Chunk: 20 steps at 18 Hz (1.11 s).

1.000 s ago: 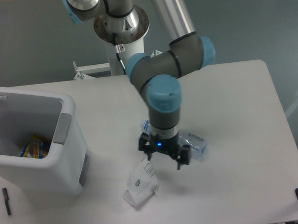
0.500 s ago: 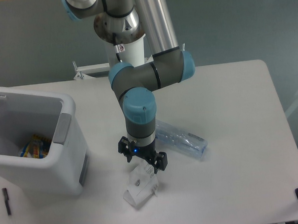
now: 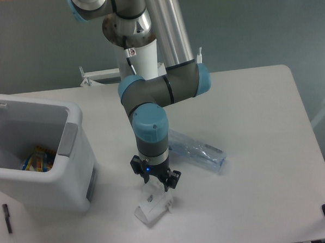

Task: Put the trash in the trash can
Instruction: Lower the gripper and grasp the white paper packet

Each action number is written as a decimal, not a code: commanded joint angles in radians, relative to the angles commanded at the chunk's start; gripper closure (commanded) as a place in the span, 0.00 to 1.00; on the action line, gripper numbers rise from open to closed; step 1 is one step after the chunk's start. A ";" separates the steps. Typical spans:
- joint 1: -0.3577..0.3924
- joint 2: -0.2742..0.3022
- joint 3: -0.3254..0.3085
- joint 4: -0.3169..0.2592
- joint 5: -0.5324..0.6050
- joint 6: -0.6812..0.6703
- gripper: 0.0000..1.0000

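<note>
While the gripper point(image 3: 156, 183) hangs directly over the white plastic wrapper, its jaws stand apart, nothing between them, tips just above the wrapper's top edge. Wrapper sits on the desk point(image 3: 260, 111) near the front edge, tilted, one flap up. Plastic bottle point(image 3: 197, 152) lies on its side just right of the arm, apart from the wrapper. Trash can point(image 3: 72, 175) stands at the left, open, coloured wrappers already inside. Black pen point(image 3: 9, 227) beside it. Judgement: wrapper light, thin, will crush or slide under a hard pinch; take it across the raised upper fold. Bottle light, slick, rolls; grip mid-body
</note>
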 joint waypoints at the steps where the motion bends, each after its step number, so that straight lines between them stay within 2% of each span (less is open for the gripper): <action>1: 0.000 0.000 0.000 0.000 0.000 0.000 0.97; 2: 0.000 0.002 0.002 0.000 0.000 -0.002 1.00; 13: 0.008 0.011 0.005 0.003 -0.006 -0.003 1.00; 17: 0.011 0.014 0.052 0.002 -0.027 -0.103 1.00; 20: 0.018 0.020 0.074 0.002 -0.048 -0.127 1.00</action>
